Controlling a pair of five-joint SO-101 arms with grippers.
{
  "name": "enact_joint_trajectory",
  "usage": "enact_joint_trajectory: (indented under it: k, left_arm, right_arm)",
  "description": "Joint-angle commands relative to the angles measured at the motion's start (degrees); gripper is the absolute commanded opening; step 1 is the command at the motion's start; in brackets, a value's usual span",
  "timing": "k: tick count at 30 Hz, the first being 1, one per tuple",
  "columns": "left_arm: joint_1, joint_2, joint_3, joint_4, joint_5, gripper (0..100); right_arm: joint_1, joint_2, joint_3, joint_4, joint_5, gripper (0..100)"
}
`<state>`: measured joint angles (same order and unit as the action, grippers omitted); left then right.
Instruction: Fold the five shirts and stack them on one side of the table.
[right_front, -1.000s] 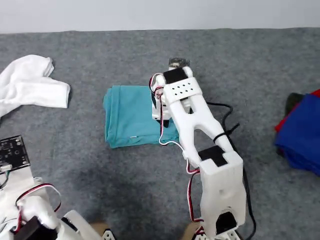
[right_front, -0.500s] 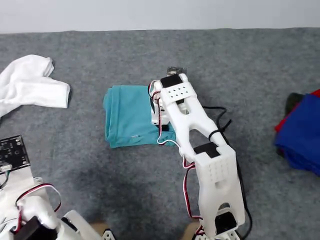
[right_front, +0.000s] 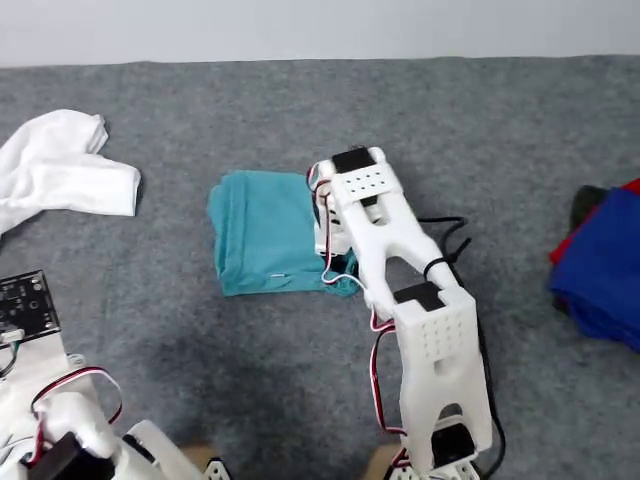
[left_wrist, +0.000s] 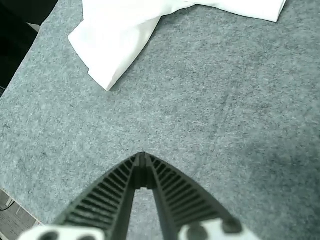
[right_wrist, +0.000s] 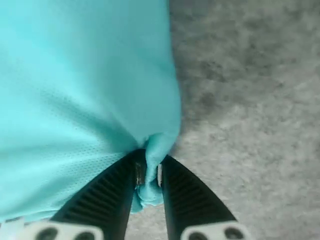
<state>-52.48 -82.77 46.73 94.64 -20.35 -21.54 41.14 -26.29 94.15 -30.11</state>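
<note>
The left gripper (left_wrist: 143, 161) hangs above the desk (left_wrist: 225, 120), its two ribbed black fingers pressed together to a point with nothing between them. Under it is bare grey felt, which covers the desk as far as can be seen. A crumpled white shirt (left_wrist: 125, 35) lies on that felt well ahead of the fingertips, close to an edge of the desk, one folded corner of it pointing back toward the gripper, and beyond that edge everything is dark.
</note>
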Motion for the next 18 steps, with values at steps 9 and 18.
enact_joint_trajectory:
  k: [9,18]
  left_arm:
    - [-0.26,-0.18,-2.15,0.35,-0.26,0]
    - [-0.26,-0.18,-2.24,0.35,-0.26,0]
  right_arm:
    - [12.53,-2.86,-0.53,2.77,16.7,0.9]
    - [19.38,-6.81,-0.53,-2.68,38.33,0.9]
